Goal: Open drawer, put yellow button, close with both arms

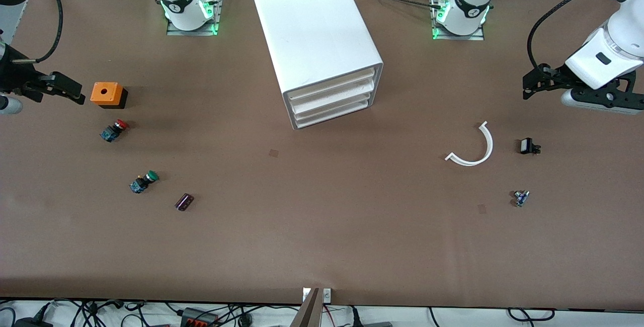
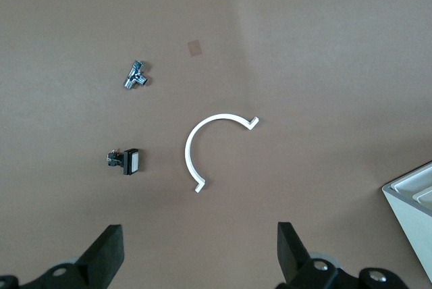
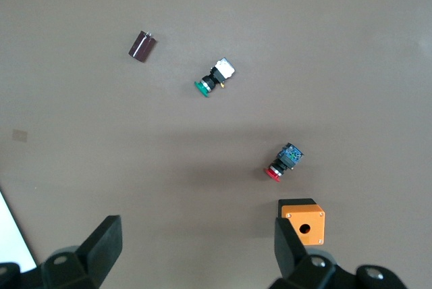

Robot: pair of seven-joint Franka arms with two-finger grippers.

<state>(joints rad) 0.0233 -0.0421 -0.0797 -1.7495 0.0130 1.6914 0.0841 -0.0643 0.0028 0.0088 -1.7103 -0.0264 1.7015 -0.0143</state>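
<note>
The white cabinet stands at the middle of the table between the two arm bases; its corner shows in the left wrist view. Its uppermost drawer is pushed in flush. The yellow button shows in the front view. My left gripper hangs open over the table at the left arm's end, with nothing between its fingers. My right gripper hangs open and empty at the right arm's end, close beside the yellow button, also seen in the right wrist view. Its own fingertips show there.
Near the right gripper lie a red-capped button, a green-capped button and a dark purple cylinder. Toward the left arm's end lie a white curved strip, a small black switch and a small metal part.
</note>
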